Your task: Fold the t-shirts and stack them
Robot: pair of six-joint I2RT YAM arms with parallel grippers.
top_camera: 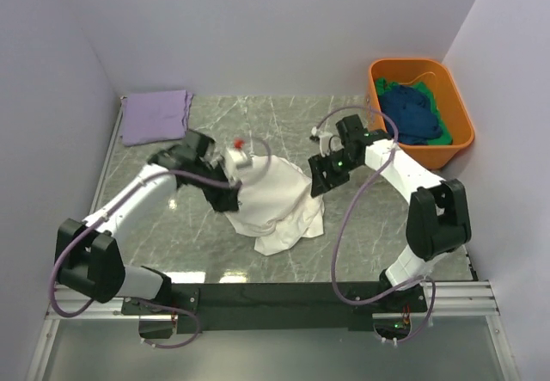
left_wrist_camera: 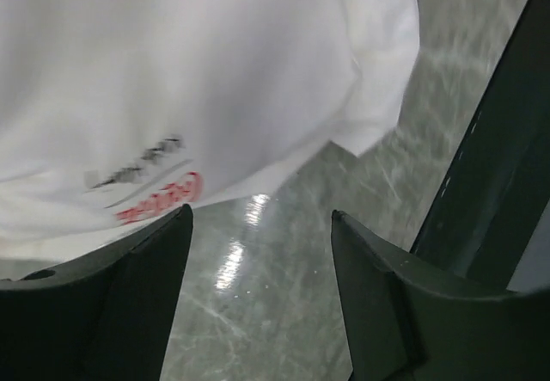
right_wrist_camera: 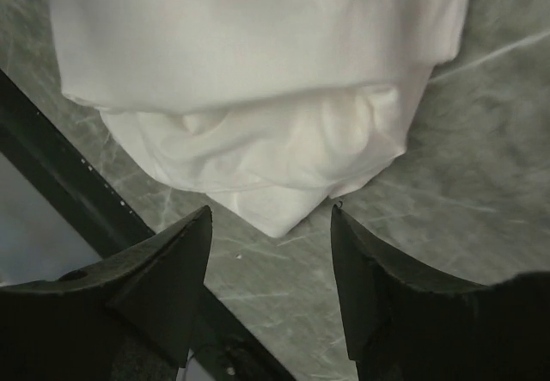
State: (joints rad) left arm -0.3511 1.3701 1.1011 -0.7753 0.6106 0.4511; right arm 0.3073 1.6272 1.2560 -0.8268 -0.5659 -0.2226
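Note:
A large white t-shirt [top_camera: 279, 200] lies crumpled in a heap mid-table. In the left wrist view its hem [left_wrist_camera: 172, 80] carries red script lettering [left_wrist_camera: 159, 199]. My left gripper [top_camera: 230, 183] hovers at the heap's left edge, open, with only bare table between its fingers [left_wrist_camera: 262, 218]. At the heap's right edge my right gripper [top_camera: 318, 183] is open too, and a folded corner of the white cloth [right_wrist_camera: 258, 80] lies just beyond its fingertips [right_wrist_camera: 271, 213]. A folded lavender t-shirt [top_camera: 156, 116] lies flat at the back left. Dark blue [top_camera: 414, 114] and green [top_camera: 388, 84] t-shirts sit in the tub.
The orange plastic tub [top_camera: 460, 110] stands at the back right against the wall. Grey walls close in the left, back and right sides. A black rail [top_camera: 284, 295] runs along the near table edge between the arm bases.

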